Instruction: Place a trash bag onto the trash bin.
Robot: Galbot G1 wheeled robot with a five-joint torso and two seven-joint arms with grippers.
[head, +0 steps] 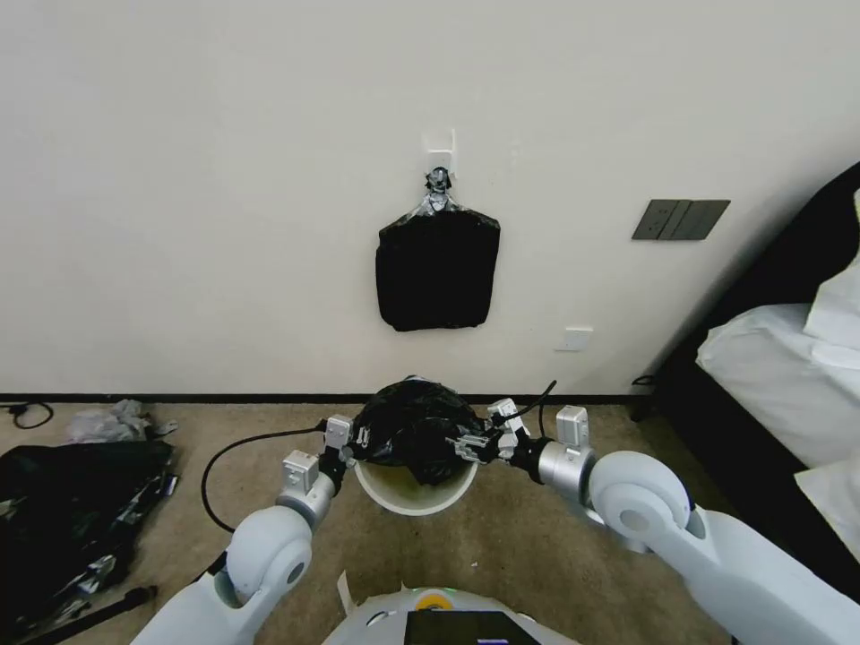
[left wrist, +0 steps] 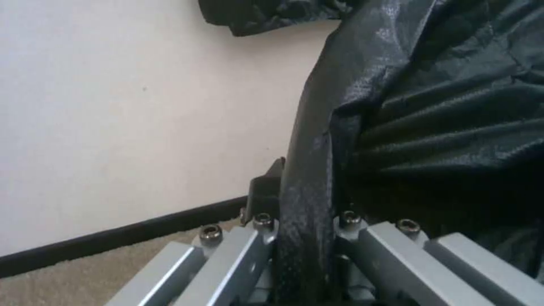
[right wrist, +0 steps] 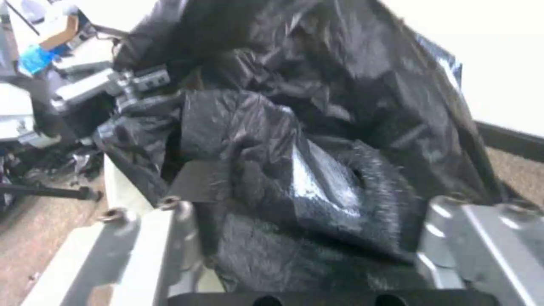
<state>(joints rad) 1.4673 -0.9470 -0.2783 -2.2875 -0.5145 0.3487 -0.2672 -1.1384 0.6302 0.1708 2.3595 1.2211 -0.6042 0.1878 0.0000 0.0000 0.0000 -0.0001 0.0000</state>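
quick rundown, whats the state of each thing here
trash bag: puffed up over the bin's mouth, held on the left side only
trash bin: upright on the carpet, near rim bare
left gripper: shut on the bag's edge
right gripper: closing on the bag
bundle of bags: hanging from a wall hook

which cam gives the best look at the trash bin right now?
Head view. It shows the trash bin on the carpet, its near rim and wall bare below the trash bag, between the left gripper and right gripper. Right wrist view catches a cream sliver of rim. Left wrist view has bag, not bin.
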